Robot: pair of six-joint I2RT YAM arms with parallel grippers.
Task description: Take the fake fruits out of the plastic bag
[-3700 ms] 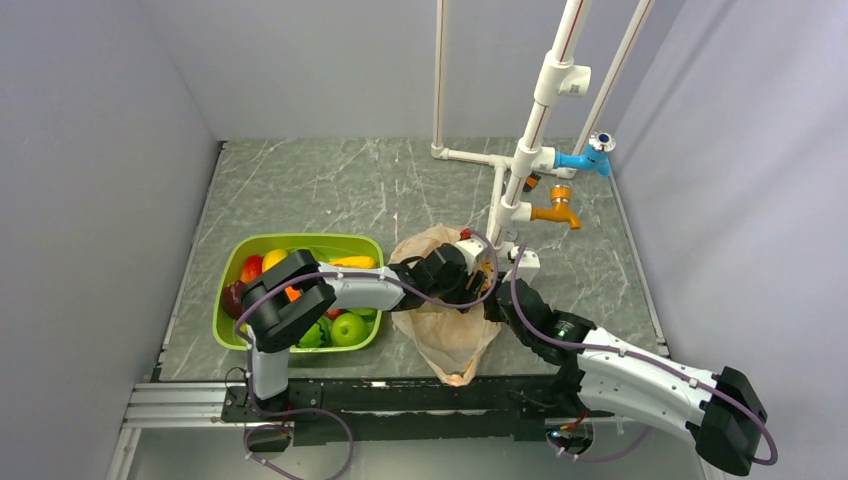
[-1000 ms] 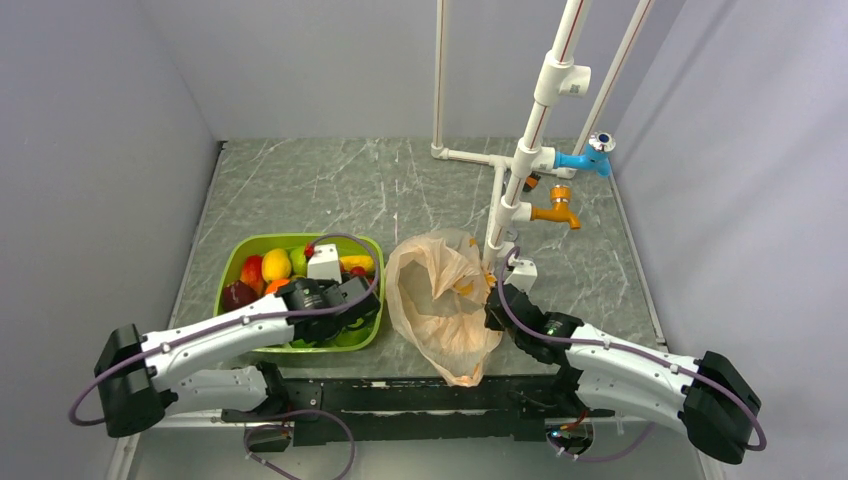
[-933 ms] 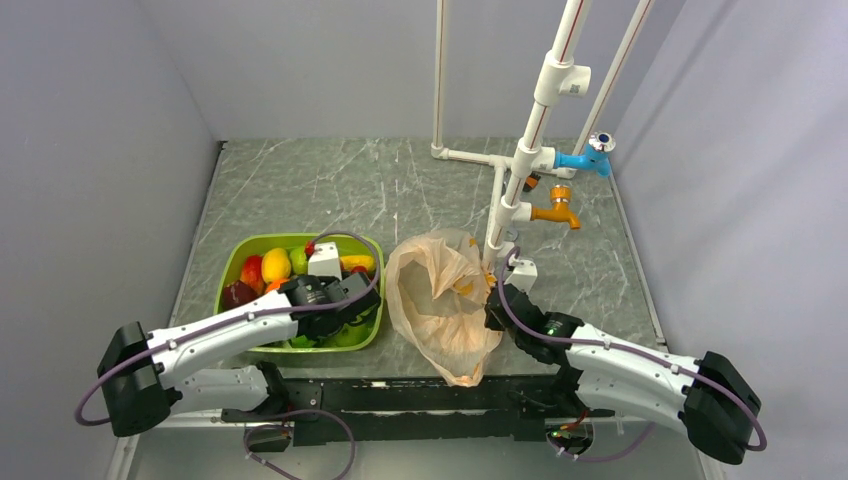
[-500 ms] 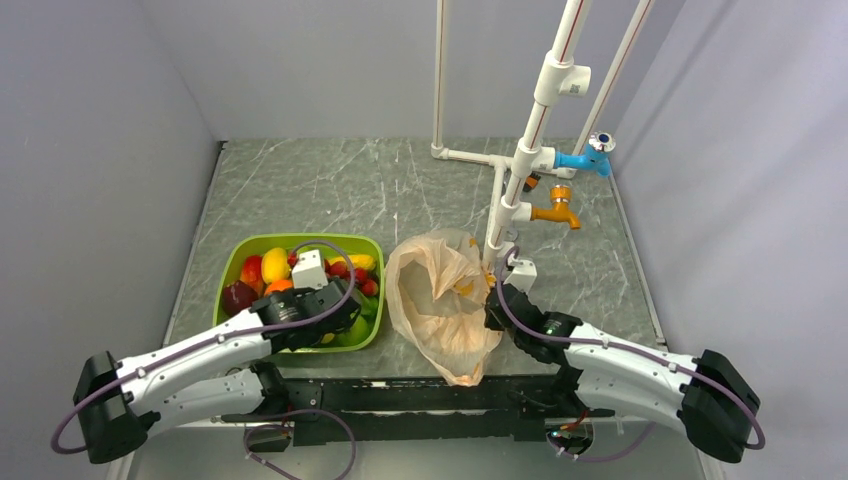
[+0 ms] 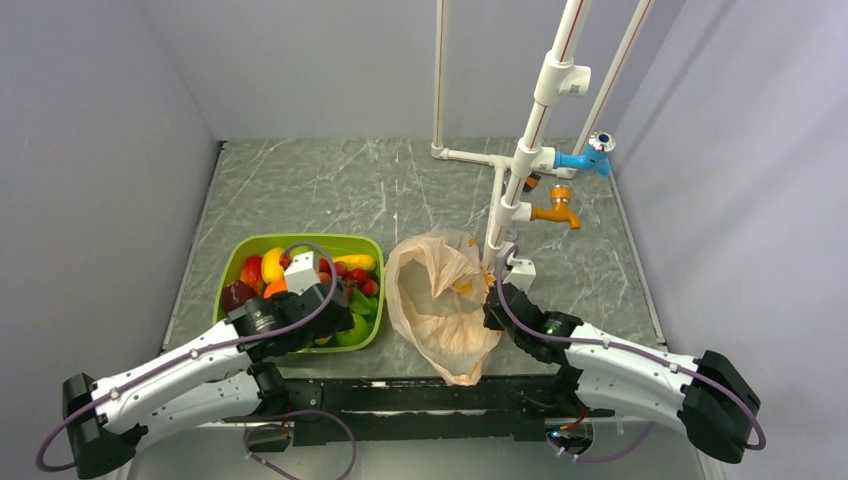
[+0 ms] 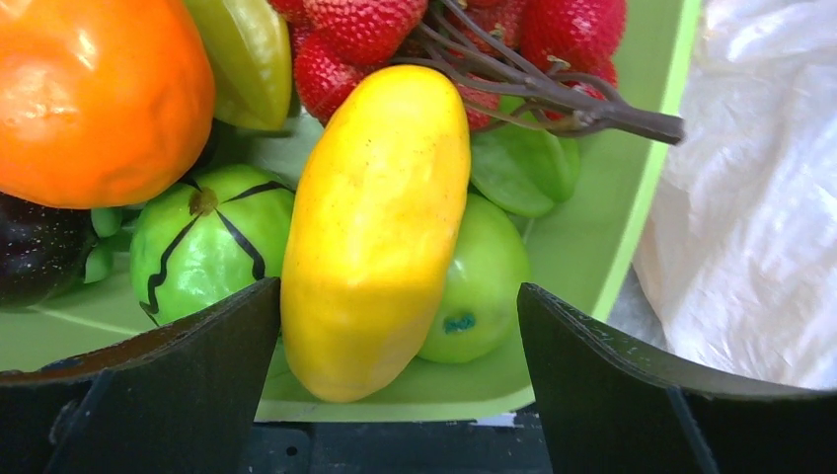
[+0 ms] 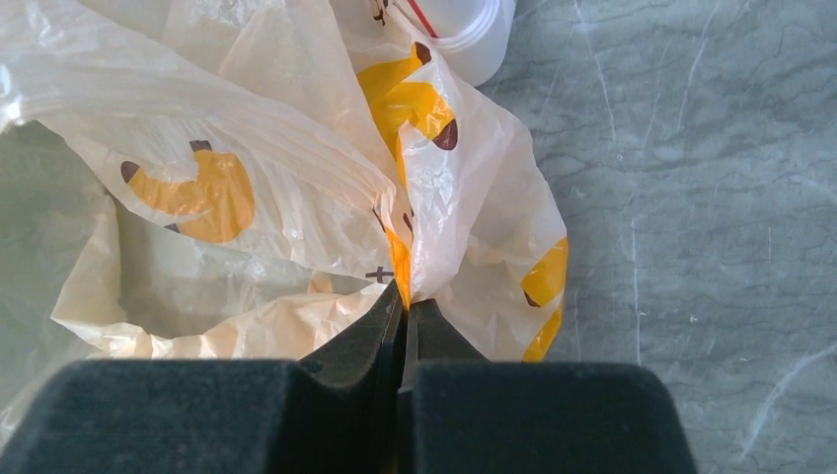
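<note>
Over the green tub (image 5: 300, 237): my left tool (image 6: 395, 331), jaws apart, fake fruits (image 6: 365, 30) beneath. Plastic bag (image 5: 437, 300) lies to its right on the counter (image 5: 330, 180), long axis far-to-near; my right tool (image 7: 405, 306) is clamped on its right edge.

We see a grey-green marbled worktop (image 5: 330, 190), closed in by plain pale grey walls at the left (image 5: 90, 150), back (image 5: 330, 60) and right (image 5: 740, 150). In the upper right stands a frame of white pipes (image 5: 545, 95) with a blue tap (image 5: 585, 157) and an orange tap (image 5: 556, 212). The light is soft and even.
</note>
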